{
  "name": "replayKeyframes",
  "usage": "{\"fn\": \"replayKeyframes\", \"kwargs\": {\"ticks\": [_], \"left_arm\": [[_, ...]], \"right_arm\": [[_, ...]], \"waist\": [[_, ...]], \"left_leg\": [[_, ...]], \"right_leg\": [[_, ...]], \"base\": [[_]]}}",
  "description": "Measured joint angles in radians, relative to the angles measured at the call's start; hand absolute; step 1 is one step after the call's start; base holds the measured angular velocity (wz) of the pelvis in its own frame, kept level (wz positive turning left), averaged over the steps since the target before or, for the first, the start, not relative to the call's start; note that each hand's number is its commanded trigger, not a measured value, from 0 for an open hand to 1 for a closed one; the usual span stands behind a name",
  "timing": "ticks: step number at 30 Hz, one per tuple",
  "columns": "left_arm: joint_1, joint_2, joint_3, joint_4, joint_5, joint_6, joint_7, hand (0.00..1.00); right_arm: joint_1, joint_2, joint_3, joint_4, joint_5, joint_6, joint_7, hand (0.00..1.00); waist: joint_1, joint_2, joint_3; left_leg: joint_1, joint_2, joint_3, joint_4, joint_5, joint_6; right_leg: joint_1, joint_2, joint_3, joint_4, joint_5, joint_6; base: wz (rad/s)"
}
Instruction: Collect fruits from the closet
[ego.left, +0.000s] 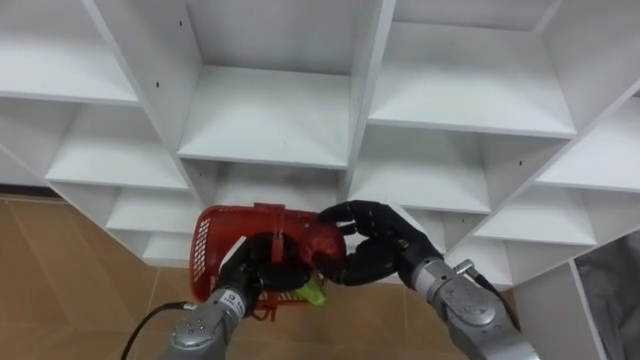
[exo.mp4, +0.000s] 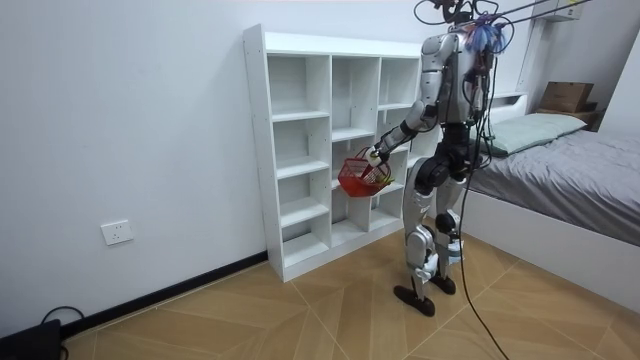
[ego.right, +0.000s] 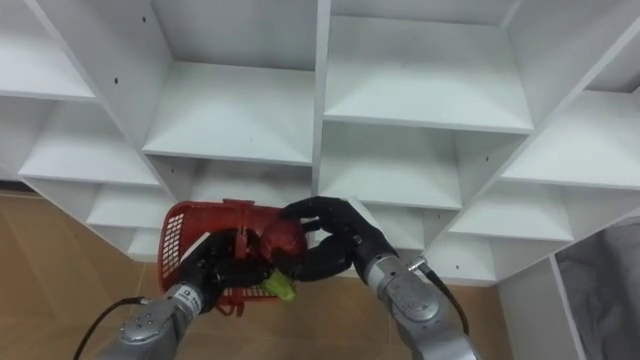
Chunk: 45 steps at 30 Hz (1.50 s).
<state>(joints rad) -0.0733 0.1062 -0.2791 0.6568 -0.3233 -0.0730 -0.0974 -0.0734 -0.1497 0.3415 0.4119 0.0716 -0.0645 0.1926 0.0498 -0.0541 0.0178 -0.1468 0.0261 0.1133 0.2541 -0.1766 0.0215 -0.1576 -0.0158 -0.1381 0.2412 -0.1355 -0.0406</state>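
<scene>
A red plastic basket (ego.left: 222, 240) hangs in front of the white closet (ego.left: 270, 120), a little below its middle shelves. My left hand (ego.left: 247, 272) is curled round the basket's handle. My right hand (ego.left: 385, 245) is shut on a round red fruit (ego.left: 325, 243) and holds it at the basket's right rim. A yellow-green fruit (ego.left: 313, 292) pokes out at the basket's lower right edge. In the room view I stand upright facing the closet (exo.mp4: 300, 150), with the basket (exo.mp4: 358, 178) held at waist height.
The closet's compartments (ego.right: 420, 70) above and beside my hands are bare white shelves. Wooden floor (ego.left: 60, 270) shows at the lower left. A bed (exo.mp4: 580, 170) stands behind me on the room view's right.
</scene>
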Motion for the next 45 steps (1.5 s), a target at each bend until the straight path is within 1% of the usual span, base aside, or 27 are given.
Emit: {"fn": "replayKeyframes", "kwargs": {"ticks": [4,7,10,11,15,27,30,37,40,45], "left_arm": [[0.000,0.000,0.001,0.000,0.001,0.000,0.000,1.00],[0.000,0.008,0.001,-0.005,0.001,0.000,-0.006,1.00],[0.000,0.018,0.001,-0.019,0.001,0.000,-0.015,1.00],[0.000,0.023,0.001,-0.026,0.001,0.000,-0.018,1.00],[0.000,0.026,0.000,-0.030,0.001,0.000,-0.026,1.00],[0.002,0.034,0.004,-0.032,0.006,0.000,-0.049,1.00],[0.002,0.032,0.005,-0.032,0.009,0.000,-0.051,1.00],[0.005,0.028,0.005,-0.032,0.008,-0.001,-0.071,1.00],[0.005,0.027,0.005,-0.040,0.002,-0.002,-0.071,1.00],[0.005,0.028,0.006,-0.048,0.003,-0.008,-0.079,1.00]], "right_arm": [[0.000,-0.001,0.000,0.000,-0.003,0.000,-0.004,1.00],[0.001,-0.001,-0.001,0.000,-0.008,-0.001,-0.005,1.00],[0.001,-0.001,0.000,0.000,-0.007,-0.016,-0.005,1.00],[0.002,-0.002,0.000,0.000,-0.007,-0.027,-0.006,1.00],[0.010,-0.005,0.000,0.000,-0.008,-0.046,-0.012,1.00],[0.018,-0.005,0.000,-0.007,-0.042,-0.048,-0.039,1.00],[0.019,-0.005,0.000,-0.007,-0.078,-0.057,-0.063,1.00],[0.019,-0.012,-0.002,-0.007,-0.193,-0.058,-0.136,1.00],[0.023,-0.016,0.000,-0.007,-0.201,-0.059,-0.167,1.00],[0.025,-0.024,-0.002,-0.028,-0.224,-0.059,-0.178,1.00]], "waist": [[-0.004,0.007,-0.0022],[-0.011,0.015,-0.0022],[-0.016,0.019,-0.0027],[-0.016,0.019,-0.0027],[-0.018,0.019,-0.0027],[-0.017,0.017,-0.0034],[-0.015,0.016,-0.0036],[-0.015,0.016,-0.0040],[-0.015,0.016,-0.0040],[-0.017,0.016,-0.0042]], "left_leg": [[0.000,0.000,0.000,0.000,0.000,0.000],[-0.001,0.000,0.001,0.001,0.000,0.000],[0.000,0.001,0.001,0.001,0.000,0.000],[0.001,0.001,0.001,0.001,0.000,0.000],[0.005,0.002,0.001,0.001,0.000,0.000],[0.007,0.001,0.006,0.000,-0.001,-0.001],[0.008,0.000,0.007,0.000,-0.001,-0.001],[0.026,-0.001,0.006,-0.001,-0.001,-0.001],[0.029,-0.001,0.007,-0.002,-0.001,-0.001],[0.030,-0.002,0.002,-0.002,-0.001,-0.001]], "right_leg": [[0.000,0.000,-0.001,0.000,0.000,0.000],[-0.002,0.000,0.001,-0.001,0.000,0.000],[-0.001,0.001,0.002,-0.002,0.000,0.000],[0.000,0.002,0.002,-0.002,0.001,-0.001],[0.006,0.001,0.000,-0.003,0.001,-0.001],[0.007,0.001,-0.003,-0.002,0.001,-0.001],[0.007,0.001,-0.003,-0.003,0.001,-0.001],[0.026,0.001,0.001,-0.005,0.001,-0.001],[0.029,0.001,0.000,-0.005,0.001,-0.001],[0.030,0.002,-0.001,-0.005,0.001,-0.001]], "base": [[0.00],[0.00],[0.00],[0.00],[0.00],[0.00],[0.00],[0.00],[0.00],[0.00]]}}
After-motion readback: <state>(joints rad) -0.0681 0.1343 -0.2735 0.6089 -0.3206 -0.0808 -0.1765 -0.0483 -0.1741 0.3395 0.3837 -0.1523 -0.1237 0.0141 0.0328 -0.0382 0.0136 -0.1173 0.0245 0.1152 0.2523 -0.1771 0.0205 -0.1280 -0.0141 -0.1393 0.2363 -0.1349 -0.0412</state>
